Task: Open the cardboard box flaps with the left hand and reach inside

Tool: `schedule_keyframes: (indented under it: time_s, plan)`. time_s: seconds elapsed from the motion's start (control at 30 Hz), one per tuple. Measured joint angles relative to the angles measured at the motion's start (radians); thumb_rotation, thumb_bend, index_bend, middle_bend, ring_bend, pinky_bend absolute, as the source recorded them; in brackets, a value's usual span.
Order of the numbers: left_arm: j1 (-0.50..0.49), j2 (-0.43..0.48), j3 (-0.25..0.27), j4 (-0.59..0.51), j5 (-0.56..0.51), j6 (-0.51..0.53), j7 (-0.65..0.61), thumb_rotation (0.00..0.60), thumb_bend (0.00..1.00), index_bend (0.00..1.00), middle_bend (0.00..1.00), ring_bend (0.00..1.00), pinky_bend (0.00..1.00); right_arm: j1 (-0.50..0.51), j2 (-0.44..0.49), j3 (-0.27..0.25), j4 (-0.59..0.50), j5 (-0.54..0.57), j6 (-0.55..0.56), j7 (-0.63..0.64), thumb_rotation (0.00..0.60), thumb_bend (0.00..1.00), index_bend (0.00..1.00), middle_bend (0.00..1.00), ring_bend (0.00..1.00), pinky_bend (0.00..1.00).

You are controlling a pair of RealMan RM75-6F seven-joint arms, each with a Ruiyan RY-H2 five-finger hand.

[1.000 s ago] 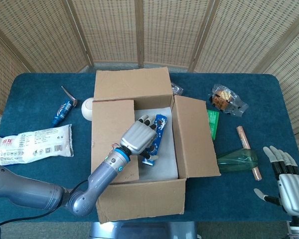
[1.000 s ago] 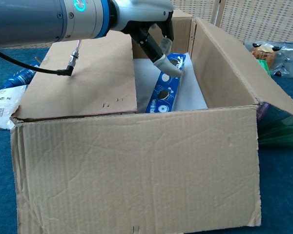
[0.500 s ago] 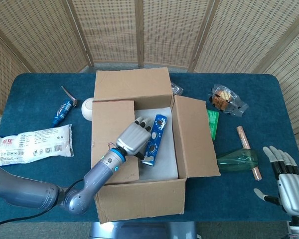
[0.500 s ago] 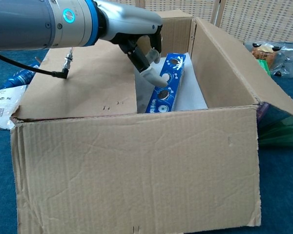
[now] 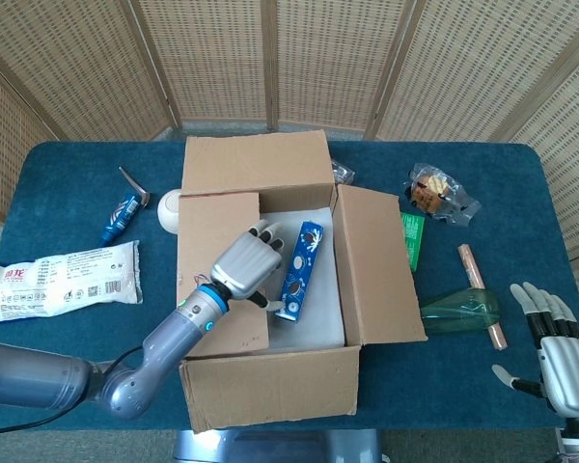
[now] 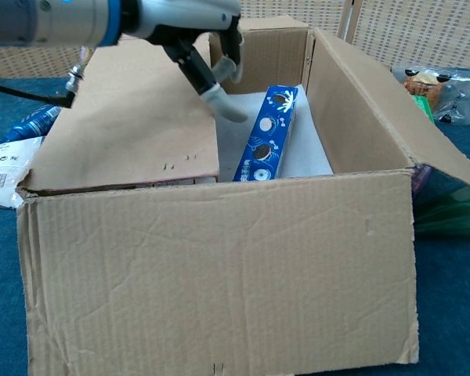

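The cardboard box (image 5: 270, 388) stands mid-table with its left flap folded in over the opening and the others out. In the chest view its front wall (image 6: 219, 274) fills the foreground. A blue cookie pack (image 5: 299, 271) leans inside on white paper, also visible in the chest view (image 6: 268, 135). My left hand (image 5: 243, 268) hovers over the inner edge of the left flap (image 5: 210, 236), just left of the pack, fingers loosely bent and holding nothing. From the chest view the left hand (image 6: 213, 72) hangs above the flap (image 6: 125, 129), clear of the pack. My right hand (image 5: 560, 355) hovers open at the table's front right corner.
Left of the box lie a white packet (image 5: 63, 280), a blue tube (image 5: 123, 217) and a white round object (image 5: 171, 210). To its right are a snack bag (image 5: 442, 193), a green packet (image 5: 412, 239), a green bottle (image 5: 460, 312) and a brown stick (image 5: 482, 296).
My left hand has pulled back to the left off the blue cookie pack, ending over the left flap's edge. The pack now leans free. The right hand has stayed still.
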Motion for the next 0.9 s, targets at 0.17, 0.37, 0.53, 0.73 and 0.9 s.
schedule_keyframes:
  time_s: [0.17, 0.37, 0.53, 0.73, 0.9]
  plan:
    - [0.016, 0.055, 0.004, -0.043, 0.016, 0.014, -0.004, 0.339, 0.0, 0.74, 0.32, 0.11, 0.13, -0.001, -0.003, -0.002, 0.0, -0.005, 0.001, -0.009, 0.6, 0.0, 0.0, 0.0, 0.0, 0.0]
    - [0.041, 0.11, 0.006, -0.078, 0.048, 0.026, -0.023, 0.338, 0.0, 0.72, 0.29, 0.11, 0.13, -0.001, -0.008, -0.005, -0.002, -0.007, -0.002, -0.024, 0.6, 0.0, 0.0, 0.0, 0.0, 0.0]
    - [0.053, 0.095, -0.005, -0.055, 0.076, 0.021, -0.063, 0.337, 0.0, 0.64, 0.23, 0.08, 0.13, -0.002, -0.013, -0.006, -0.005, -0.012, 0.002, -0.033, 0.6, 0.0, 0.0, 0.0, 0.0, 0.0]
    - [0.047, 0.054, -0.011, -0.023, 0.067, -0.007, -0.072, 0.314, 0.0, 0.47, 0.08, 0.0, 0.07, 0.0, -0.011, -0.001, -0.002, -0.001, -0.001, -0.026, 0.6, 0.0, 0.0, 0.0, 0.0, 0.0]
    - [0.026, 0.032, -0.006, -0.005, 0.034, -0.028, -0.047, 0.295, 0.0, 0.43, 0.02, 0.0, 0.02, 0.001, -0.007, 0.002, 0.0, 0.004, -0.001, -0.014, 0.6, 0.0, 0.0, 0.0, 0.0, 0.0]
